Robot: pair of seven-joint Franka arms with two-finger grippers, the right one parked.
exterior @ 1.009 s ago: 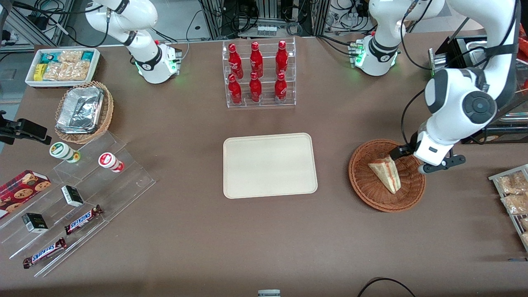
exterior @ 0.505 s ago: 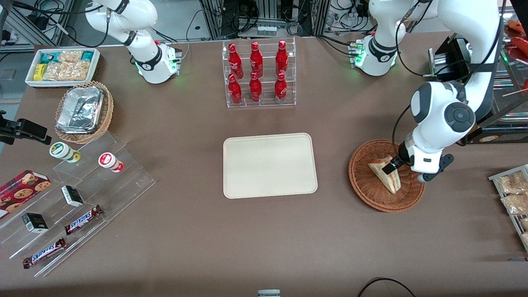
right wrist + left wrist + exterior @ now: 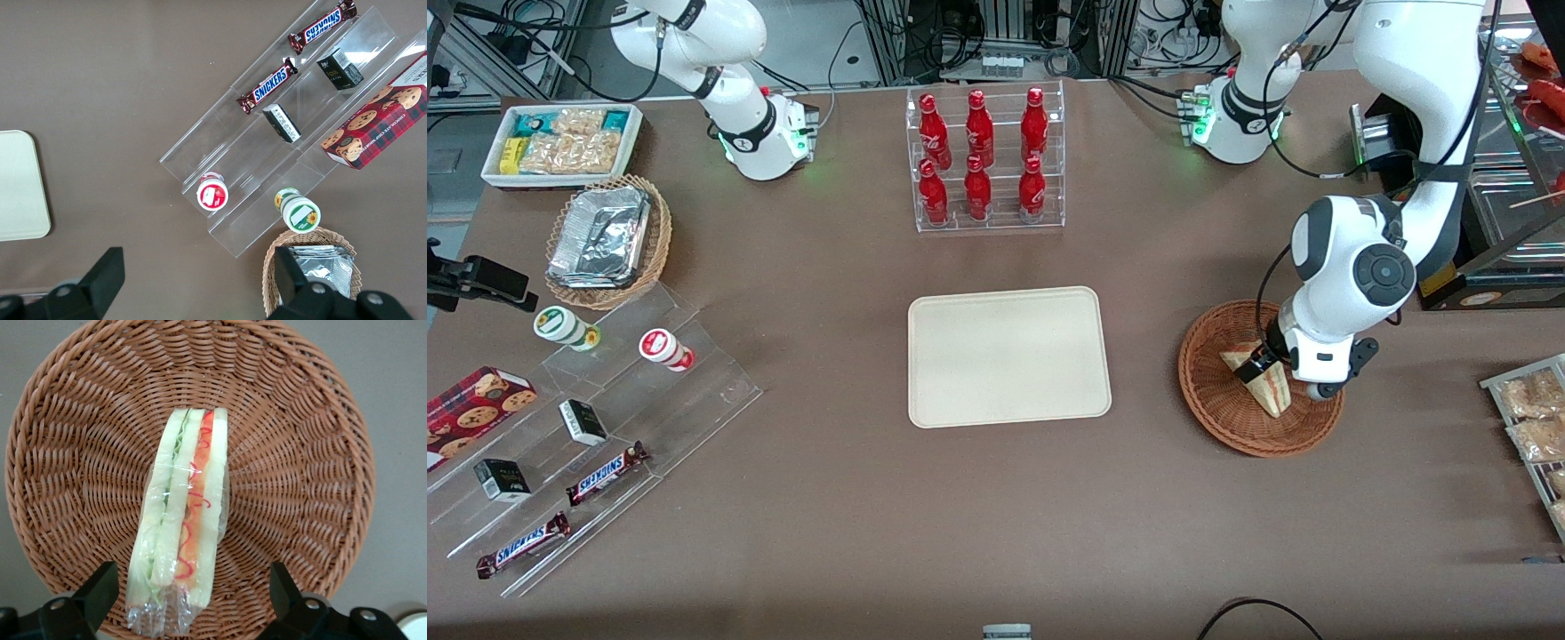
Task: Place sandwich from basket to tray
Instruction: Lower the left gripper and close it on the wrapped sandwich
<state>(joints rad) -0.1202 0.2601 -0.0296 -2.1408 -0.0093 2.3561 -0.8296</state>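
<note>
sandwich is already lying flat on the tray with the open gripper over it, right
Not quite. The sandwich is in the basket, not on the tray, which is bare. The open gripper does sit over it, a finger on either side. The left wrist view shows this.

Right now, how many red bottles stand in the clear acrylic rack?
6: three red bottles in the rack's upper row, three in its lower row. None seems hidden. The gripper, open, hovers over the sandwich in the basket.
</note>
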